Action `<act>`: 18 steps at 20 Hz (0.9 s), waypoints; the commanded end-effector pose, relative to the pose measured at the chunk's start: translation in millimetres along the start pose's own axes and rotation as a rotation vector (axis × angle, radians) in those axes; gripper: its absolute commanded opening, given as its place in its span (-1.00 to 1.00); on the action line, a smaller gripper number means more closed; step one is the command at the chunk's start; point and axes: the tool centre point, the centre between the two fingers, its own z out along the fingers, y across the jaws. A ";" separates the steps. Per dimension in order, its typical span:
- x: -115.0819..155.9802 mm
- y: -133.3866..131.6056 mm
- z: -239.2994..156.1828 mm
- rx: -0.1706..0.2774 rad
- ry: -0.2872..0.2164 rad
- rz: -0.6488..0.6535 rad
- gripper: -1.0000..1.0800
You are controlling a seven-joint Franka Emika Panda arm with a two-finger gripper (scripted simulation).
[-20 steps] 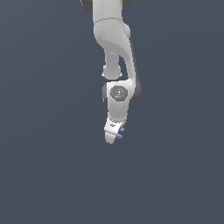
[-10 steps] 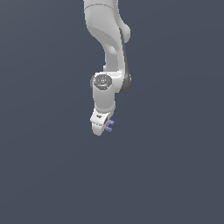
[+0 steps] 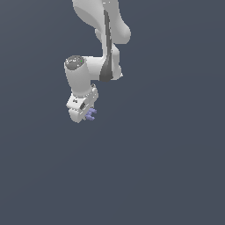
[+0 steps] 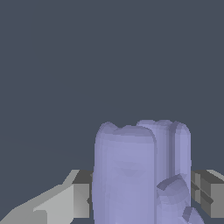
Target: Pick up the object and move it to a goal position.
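object: small lavender-blue piece point(image 3: 91, 114), two short parallel bars joined across
state: clamped between the white gripper's point(image 3: 83, 115) fingers, lifted off any surface
pose: bars jut out sideways toward the exterior view's right
wrist view: object point(image 4: 140, 175) fills the foreground, rounded bar ends showing, a grey finger on either side

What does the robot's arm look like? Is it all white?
Mostly, yes. The arm is smooth and white, built from fat rounded tubes, with a dark grey stripe running down one side. One joint ends in a round grey cap. The gripper is a blocky white piece with small dark marks on it. In the wrist view its fingers look pale grey and boxy. No cables show.
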 end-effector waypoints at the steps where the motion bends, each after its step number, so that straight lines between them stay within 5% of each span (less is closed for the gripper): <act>1: -26.7 -0.8 -12.8 0.000 0.001 -0.001 -1.00; 10: -95.3 0.3 -46.1 0.001 0.002 -0.001 -1.00; 18: -119.9 2.3 -57.8 0.001 0.001 -0.001 -1.00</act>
